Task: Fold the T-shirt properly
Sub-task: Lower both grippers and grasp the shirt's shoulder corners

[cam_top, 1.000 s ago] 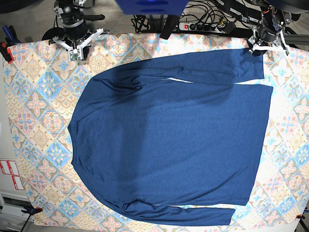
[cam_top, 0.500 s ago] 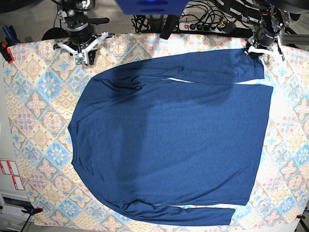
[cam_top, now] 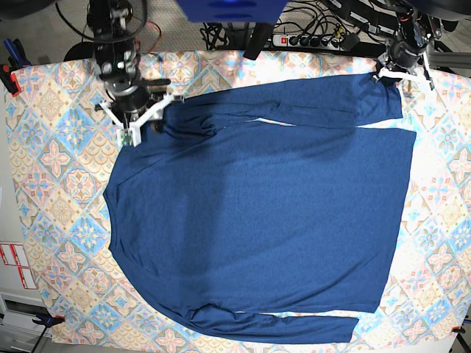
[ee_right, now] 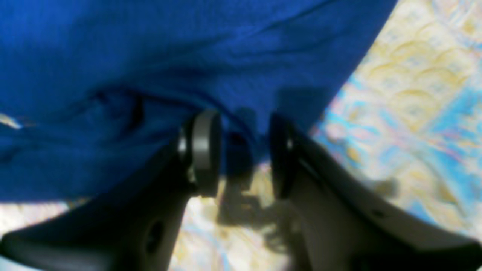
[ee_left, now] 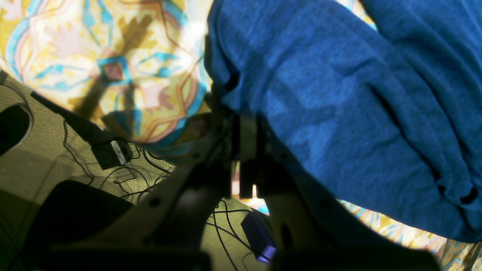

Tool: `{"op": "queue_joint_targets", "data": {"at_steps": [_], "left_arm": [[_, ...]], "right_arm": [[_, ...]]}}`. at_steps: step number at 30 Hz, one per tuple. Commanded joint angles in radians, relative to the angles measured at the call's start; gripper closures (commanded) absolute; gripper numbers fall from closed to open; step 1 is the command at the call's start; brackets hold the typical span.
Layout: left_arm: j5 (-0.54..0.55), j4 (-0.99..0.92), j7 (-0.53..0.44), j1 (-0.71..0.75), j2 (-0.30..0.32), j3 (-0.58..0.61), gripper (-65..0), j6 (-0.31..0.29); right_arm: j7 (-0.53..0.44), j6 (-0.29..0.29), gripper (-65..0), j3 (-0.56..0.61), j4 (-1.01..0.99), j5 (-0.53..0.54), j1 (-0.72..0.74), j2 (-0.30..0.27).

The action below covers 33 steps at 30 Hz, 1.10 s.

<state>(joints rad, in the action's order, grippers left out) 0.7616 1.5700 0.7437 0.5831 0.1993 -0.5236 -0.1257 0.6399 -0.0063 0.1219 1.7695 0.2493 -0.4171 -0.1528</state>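
- We see the T-shirt (cam_top: 257,213) lying flat on the bench's patterned tablecloth (cam_top: 59,169), both sleeves straight along its sides.
- Left gripper (ee_left: 241,146) at the far sleeve's cuff end, pressed together; it seems clamped on the cuff edge, though the wrist view is dark.
- Right gripper (cam_top: 140,121) over the shirt's shoulder, fingers (ee_right: 203,150) apart, straddling the fabric edge.

Pastel patterned tablecloth (cam_top: 59,184), power strip (cam_top: 309,38), tangled cables (cam_top: 221,33)
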Motion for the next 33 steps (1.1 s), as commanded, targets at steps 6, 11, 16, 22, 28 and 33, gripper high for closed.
{"op": "queue_joint_targets", "data": {"at_steps": [6,11,16,22,28,33], "left_arm": [[0.006,0.019,-0.011,0.019,0.012,-0.008,0.0,-0.004],[0.006,0.019,-0.011,0.019,0.012,-0.008,0.0,-0.004],[0.006,0.019,-0.011,0.019,0.012,-0.008,0.0,-0.004],[0.006,0.019,-0.011,0.018,0.012,-0.008,0.0,-0.004],[0.006,0.019,-0.011,0.018,0.012,-0.008,0.0,-0.004],[0.006,0.019,-0.011,0.018,0.012,-0.008,0.0,-0.004]], "right_arm": [[-0.021,0.001,-22.9,-0.117,-0.133,0.181,0.054,-0.009],[-0.019,0.001,-22.9,-0.146,-0.161,0.187,0.056,-0.009],[-0.018,0.002,-22.9,-0.147,-0.228,0.190,0.056,-0.009],[-0.018,0.004,-22.7,-0.120,-0.250,0.192,0.076,-0.003],[-0.019,0.004,-22.5,-0.044,-0.253,0.192,0.111,-0.003],[-0.021,0.004,-18.3,-0.023,-0.300,0.192,0.143,-0.003]]}}
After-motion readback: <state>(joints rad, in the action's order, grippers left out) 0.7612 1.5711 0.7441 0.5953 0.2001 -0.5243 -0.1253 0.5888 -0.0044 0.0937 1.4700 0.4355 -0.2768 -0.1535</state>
